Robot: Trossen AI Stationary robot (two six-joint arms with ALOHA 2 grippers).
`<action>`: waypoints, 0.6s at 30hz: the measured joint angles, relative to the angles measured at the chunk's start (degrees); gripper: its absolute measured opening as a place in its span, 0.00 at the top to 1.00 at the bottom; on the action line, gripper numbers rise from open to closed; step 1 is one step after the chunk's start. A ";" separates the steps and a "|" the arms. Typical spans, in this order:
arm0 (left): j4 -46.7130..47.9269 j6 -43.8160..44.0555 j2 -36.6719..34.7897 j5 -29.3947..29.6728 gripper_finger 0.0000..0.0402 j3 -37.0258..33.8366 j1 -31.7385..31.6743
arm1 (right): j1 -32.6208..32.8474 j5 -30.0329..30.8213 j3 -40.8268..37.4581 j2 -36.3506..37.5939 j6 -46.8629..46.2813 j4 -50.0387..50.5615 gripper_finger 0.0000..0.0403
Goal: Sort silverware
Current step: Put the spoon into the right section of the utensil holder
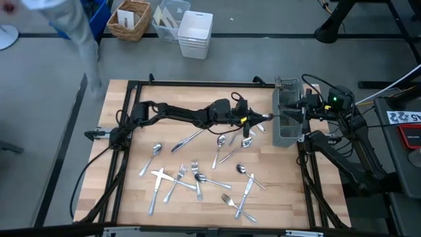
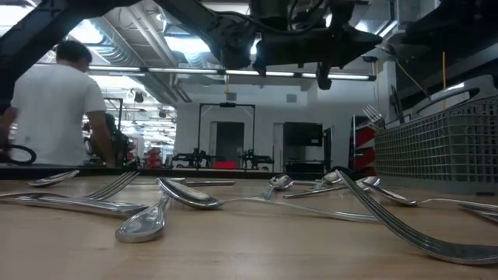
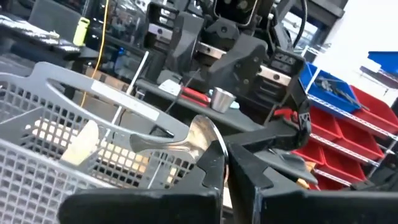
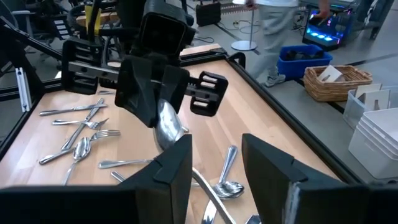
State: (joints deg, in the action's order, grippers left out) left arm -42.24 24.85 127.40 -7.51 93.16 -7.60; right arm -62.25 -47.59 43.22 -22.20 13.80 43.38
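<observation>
Two dark arms meet right of centre over the wooden desk [image 1: 276, 191], beside the mesh caddy [image 1: 287, 118]: left end effector [image 3: 225, 163] clamped on a spoon [image 3: 200, 138], right end effector [image 4: 214, 163] spread apart, remaining silverware [image 1: 197, 174] scattered lower centre.

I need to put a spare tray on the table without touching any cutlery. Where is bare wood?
The far strip of the light wooden table, behind the left arm, is bare. So is the left edge, beside the shiny metal spoon. The middle and near half are crowded with scattered silver forks, spoons and knives. The dark wire-mesh caddy fills the far right corner.
</observation>
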 joint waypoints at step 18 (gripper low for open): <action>8.92 0.34 7.29 4.74 0.98 8.75 0.44 | -0.03 0.00 0.00 -0.02 -0.02 0.07 0.65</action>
State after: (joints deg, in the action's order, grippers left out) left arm -33.32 25.19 134.68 -2.77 101.91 -7.16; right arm -62.28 -47.59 43.22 -22.22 13.78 43.44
